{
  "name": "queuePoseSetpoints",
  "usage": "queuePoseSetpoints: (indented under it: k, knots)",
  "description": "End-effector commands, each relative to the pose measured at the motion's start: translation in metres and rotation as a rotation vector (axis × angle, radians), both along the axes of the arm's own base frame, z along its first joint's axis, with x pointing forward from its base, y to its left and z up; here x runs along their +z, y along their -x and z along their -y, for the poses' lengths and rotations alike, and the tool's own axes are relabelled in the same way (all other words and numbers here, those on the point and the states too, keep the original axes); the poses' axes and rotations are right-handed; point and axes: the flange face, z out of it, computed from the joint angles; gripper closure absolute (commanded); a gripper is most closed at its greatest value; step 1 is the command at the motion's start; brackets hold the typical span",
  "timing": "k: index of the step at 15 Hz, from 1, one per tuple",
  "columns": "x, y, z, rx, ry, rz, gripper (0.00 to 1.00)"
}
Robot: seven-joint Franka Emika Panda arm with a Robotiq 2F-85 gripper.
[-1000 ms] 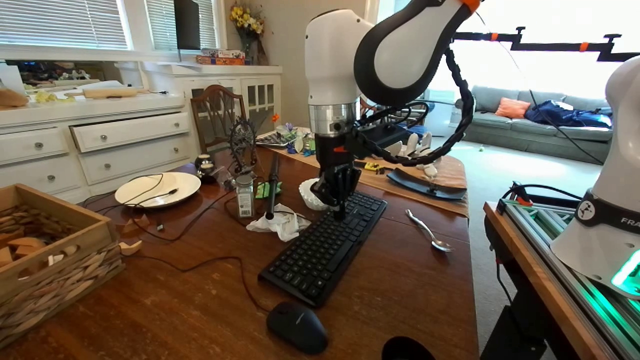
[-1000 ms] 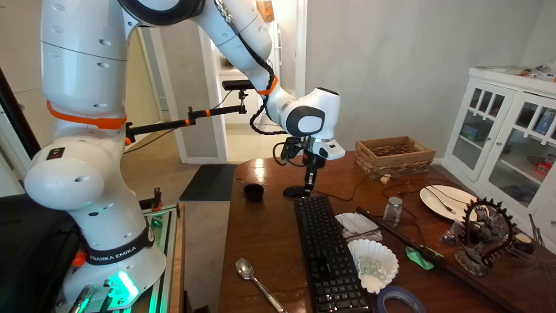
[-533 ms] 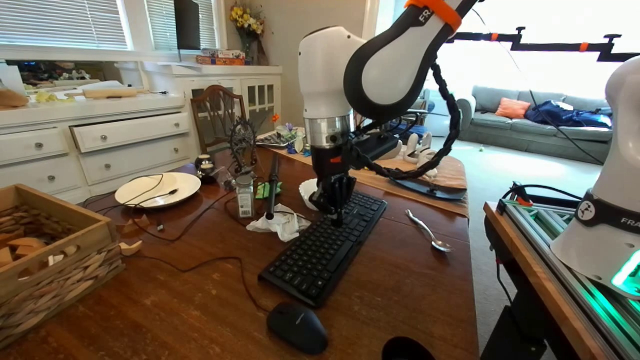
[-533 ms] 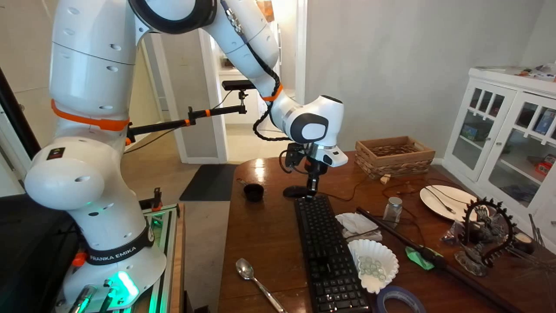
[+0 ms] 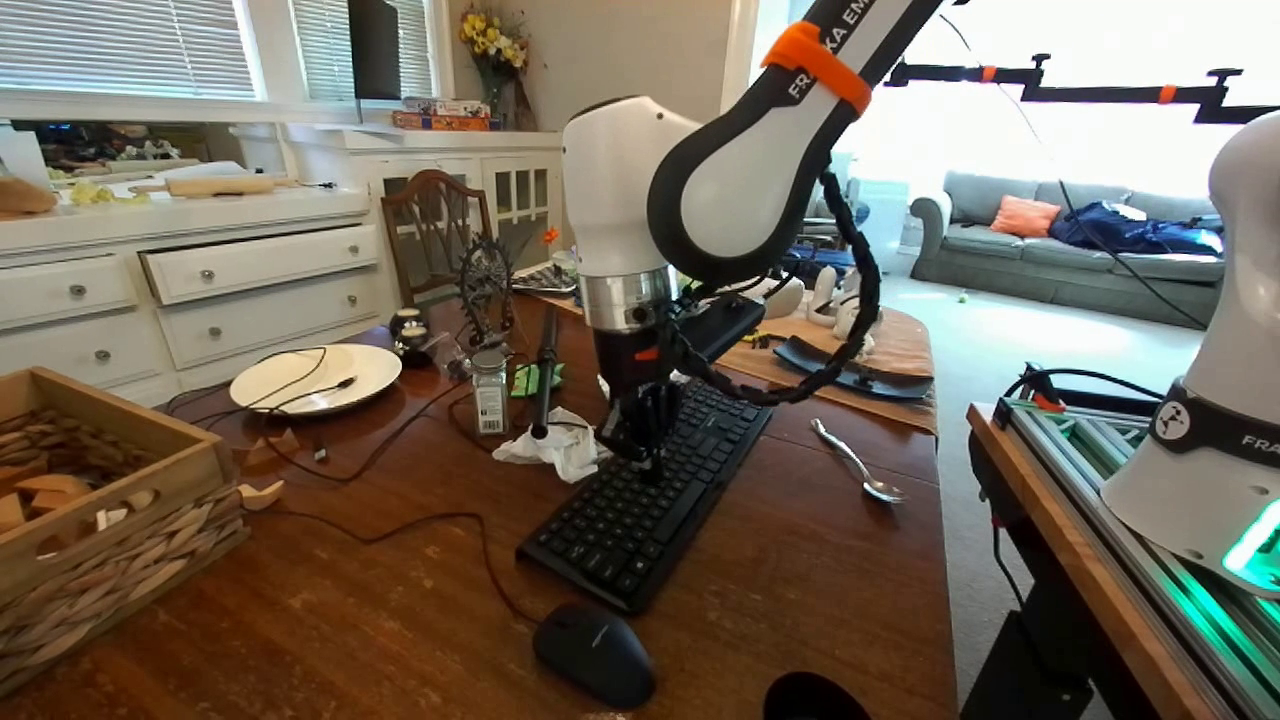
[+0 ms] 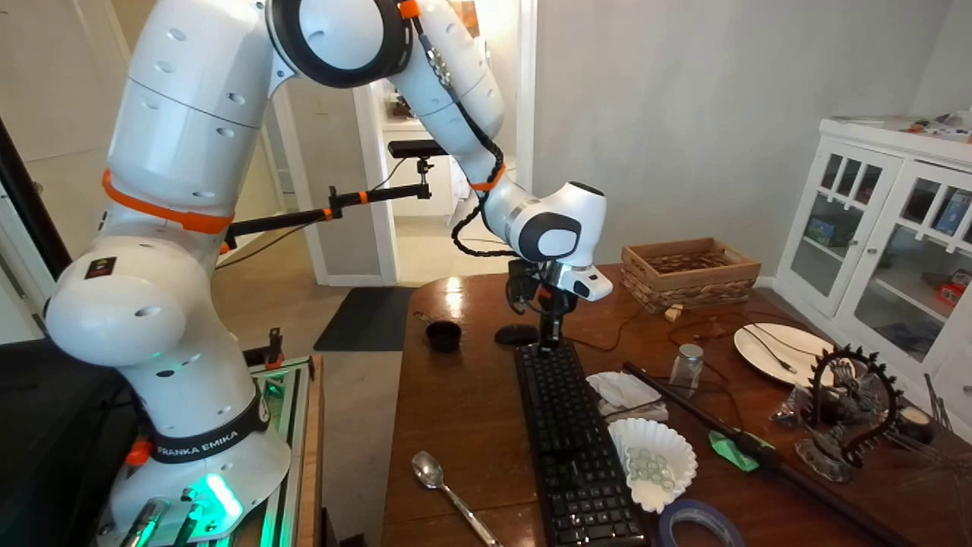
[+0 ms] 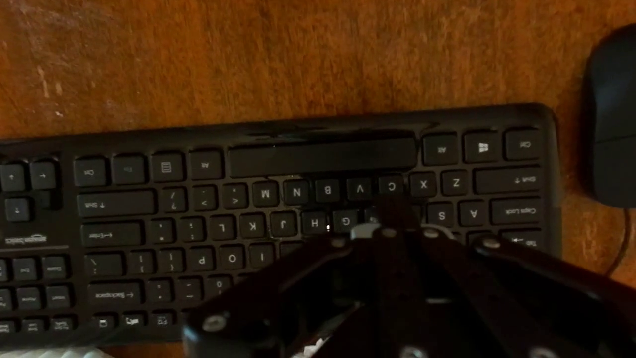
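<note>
Keyboard [image 5: 615,540] lies flat on the wooden surface [image 5: 800,600], set in from the edge that faces your arm's base [image 6: 254,463], its space-bar side turned to that edge. Your gripper [image 7: 396,211] points down at it with both fingers together, over the middle row of letters between G and S; you can't tell whether the tips touch the keys.

Only the wrist view lets you read the lettering, which stands upside down there. It cuts off the number-pad end but takes in the mouse [image 7: 616,119], just beside the opposite end. In an exterior view you look down into a white fluted bowl [image 6: 676,441] and see the clear glass pieces [image 6: 648,463] lying in it, with a roll of blue tape [image 6: 699,510] just beside the number-pad end. A black cup [image 6: 443,336] shows whole in an exterior view, near the surface's rounded corner, and a spoon [image 6: 457,501] lies between the keyboard and the edge. In an exterior view you can also make out wood pieces [image 5: 50,490] inside the woven basket [image 5: 130,580], which stands near an edge of the surface, well apart from your gripper.

The keyboard itself is black all over, with low squarish keys, pale legends and rounded casing corners. Along the space bar the casing is glossy and carries dark reflections. Near the arrow keys sits a small pale mark, too blurred for you to read.
</note>
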Motion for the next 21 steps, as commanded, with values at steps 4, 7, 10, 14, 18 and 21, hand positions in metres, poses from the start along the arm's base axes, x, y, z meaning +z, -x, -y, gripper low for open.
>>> queuePoseSetpoints:
  k: [4, 7, 10, 14, 18, 21]
  knots:
    - [-0.029, -0.025, -0.022, 0.033, -0.001, 0.000, 1.00]
    - [-0.024, -0.022, -0.022, 0.037, -0.003, 0.001, 1.00]
    - [-0.025, -0.024, -0.023, 0.038, -0.002, 0.003, 0.99]
    - [-0.027, -0.025, -0.020, 0.038, 0.012, 0.008, 1.00]
    - [-0.031, -0.024, -0.019, 0.044, 0.013, -0.002, 1.00]
    - [-0.033, -0.024, -0.019, 0.049, 0.010, -0.006, 1.00]
